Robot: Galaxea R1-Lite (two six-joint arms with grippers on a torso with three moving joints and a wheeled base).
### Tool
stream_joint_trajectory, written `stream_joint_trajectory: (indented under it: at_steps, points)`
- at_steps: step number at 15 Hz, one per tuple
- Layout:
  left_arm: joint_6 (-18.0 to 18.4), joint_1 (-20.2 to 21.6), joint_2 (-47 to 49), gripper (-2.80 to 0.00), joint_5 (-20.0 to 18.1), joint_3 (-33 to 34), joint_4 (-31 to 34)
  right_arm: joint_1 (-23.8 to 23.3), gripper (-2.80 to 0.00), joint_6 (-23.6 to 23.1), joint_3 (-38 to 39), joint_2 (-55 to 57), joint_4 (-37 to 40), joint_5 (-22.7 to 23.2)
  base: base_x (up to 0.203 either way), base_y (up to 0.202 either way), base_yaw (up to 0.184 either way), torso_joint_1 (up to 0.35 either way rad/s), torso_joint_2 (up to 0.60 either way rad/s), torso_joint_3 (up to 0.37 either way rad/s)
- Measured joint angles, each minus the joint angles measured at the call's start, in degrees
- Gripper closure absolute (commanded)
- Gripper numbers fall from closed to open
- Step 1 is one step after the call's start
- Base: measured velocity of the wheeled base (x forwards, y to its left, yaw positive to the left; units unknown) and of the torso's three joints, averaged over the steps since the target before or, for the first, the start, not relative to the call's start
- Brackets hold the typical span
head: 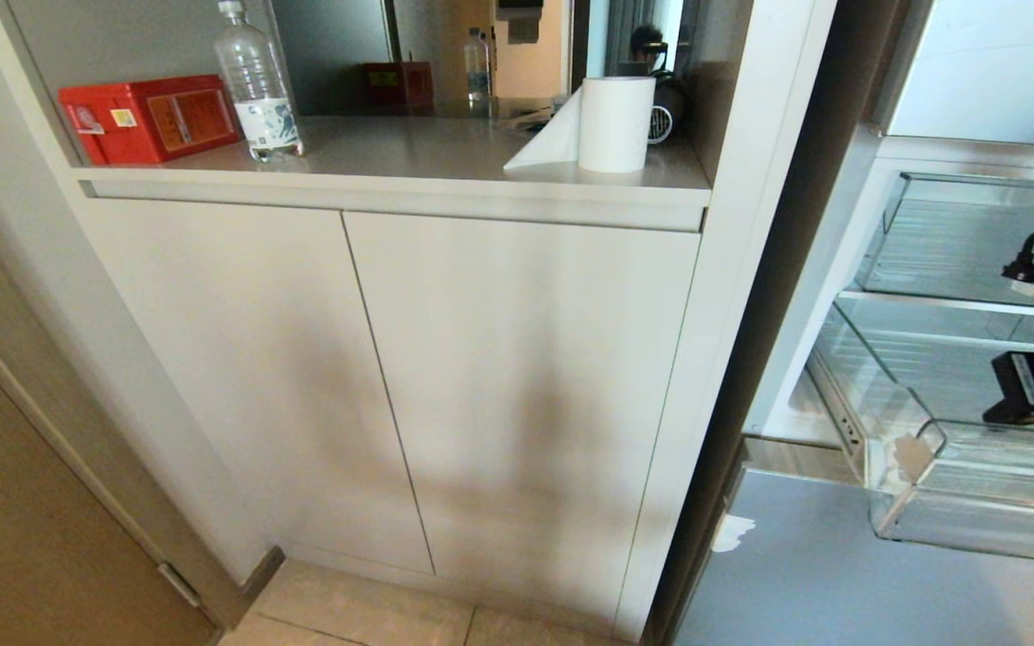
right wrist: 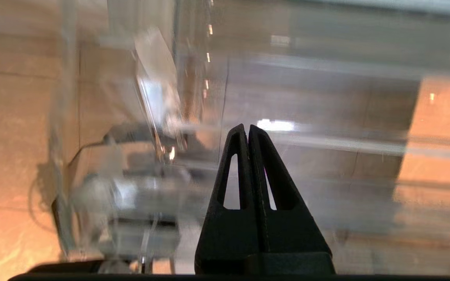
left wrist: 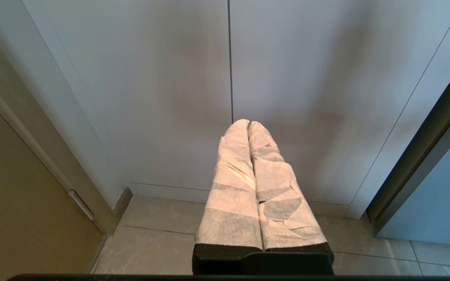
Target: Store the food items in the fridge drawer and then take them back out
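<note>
Right wrist view: right pincer (right wrist: 247, 130) closed, empty.
Fridge drawer (head: 975, 502): pulled out, directly below right pincer.
Left pincer (left wrist: 247, 125): closed, empty, far off.

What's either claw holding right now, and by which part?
Nothing. The right claw is shut with no object between its tips, over the clear fridge drawer. The left claw, wrapped in white, is shut on nothing too, facing the cabinet doors.

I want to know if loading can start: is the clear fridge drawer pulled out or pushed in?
Pulled out. In the head view the fridge drawer juts forward past the fridge's front edge, its slide rail exposed along the side.
</note>
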Motion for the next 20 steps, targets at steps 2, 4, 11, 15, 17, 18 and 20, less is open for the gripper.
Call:
stream_joint_trajectory:
  at_steps: [2, 4, 11, 15, 17, 18, 20]
  points:
    - [0.01, 0.0, 0.0, 0.0, 0.02, 0.0, 0.0, -0.23, 0.0, 0.09, 3.99, -3.52, -0.28, 0.18, 0.0, 0.0, 0.0, 0.0, 0.0, 0.0]
    - [0.01, 0.0, 0.0, 0.0, 0.02, 0.0, -0.02, -0.31, 0.0, 0.38, 6.99, -6.51, -0.05, 0.32, 0.0, 0.0, 0.0, 0.0, 0.0, 0.0]
    - [0.0, 0.0, 0.0, 0.0, 0.0, 0.0, 0.0, -0.17, 0.0, 1.04, 6.69, -11.44, -1.1, 0.93, 0.0, 0.0, 0.0, 0.0, 0.0, 0.0]
    - [-0.01, 0.0, 0.0, 0.0, 0.04, 0.0, -0.02, -0.18, 0.0, 1.38, 7.55, -12.92, -3.41, 2.09, 0.0, 0.0, 0.0, 0.0, 0.0, 0.0]
    - [0.0, 0.0, 0.0, 0.0, 0.01, 0.0, -0.02, -0.2, 0.0, 2.04, 8.51, -15.64, -5.44, 2.32, 0.0, 0.0, 0.0, 0.0, 0.0, 0.0]
    - [0.0, 0.0, 0.0, 0.0, 0.0, 0.0, 0.0, -0.2, 0.0, 2.17, 9.21, -17.86, -5.86, 2.32, 0.0, 0.0, 0.0, 0.0, 0.0, 0.0]
    - [0.0, 0.0, 0.0, 0.0, 0.0, 0.0, -0.01, -0.22, 0.0, 2.52, 11.1, -22.54, -6.07, 2.39, 0.0, 0.0, 0.0, 0.0, 0.0, 0.0]
